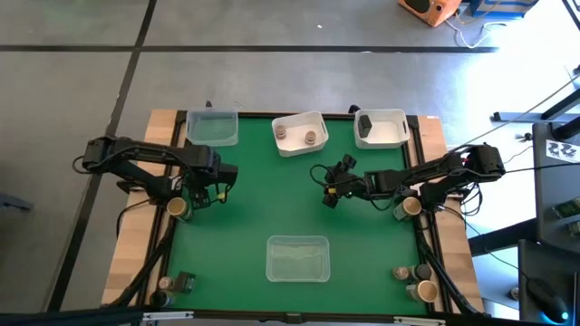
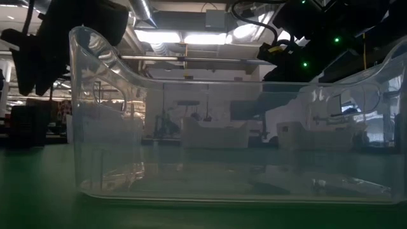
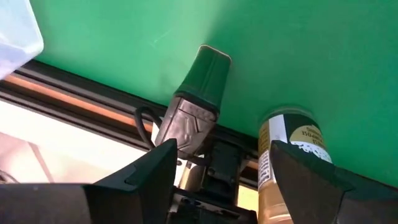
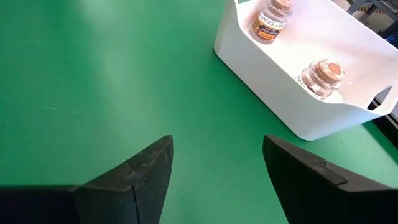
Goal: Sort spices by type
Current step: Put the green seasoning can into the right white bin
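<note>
My left gripper (image 1: 220,186) (image 3: 224,149) hovers open over the mat's left side. A tan-topped spice jar (image 1: 177,208) (image 3: 289,140) stands just beyond it on the mat's left edge, partly hidden by one finger. My right gripper (image 1: 333,188) (image 4: 217,143) is open above the bare mat, right of centre. It points at the white middle tray (image 1: 299,145) (image 4: 273,93), in which two pale-topped jars (image 4: 272,18) (image 4: 323,73) stand upright. A dark jar (image 1: 365,125) lies in the white right tray (image 1: 394,140). More jars stand at the right edge (image 1: 410,206) and the near right corner (image 1: 421,290).
A clear tray (image 1: 211,127) sits at the far left. Another clear tray (image 1: 297,272) (image 2: 210,140) sits near the near edge and fills the low view. A wedge-shaped spice jar with a dark cap stands at the mat's left border. Open mat lies between the two grippers.
</note>
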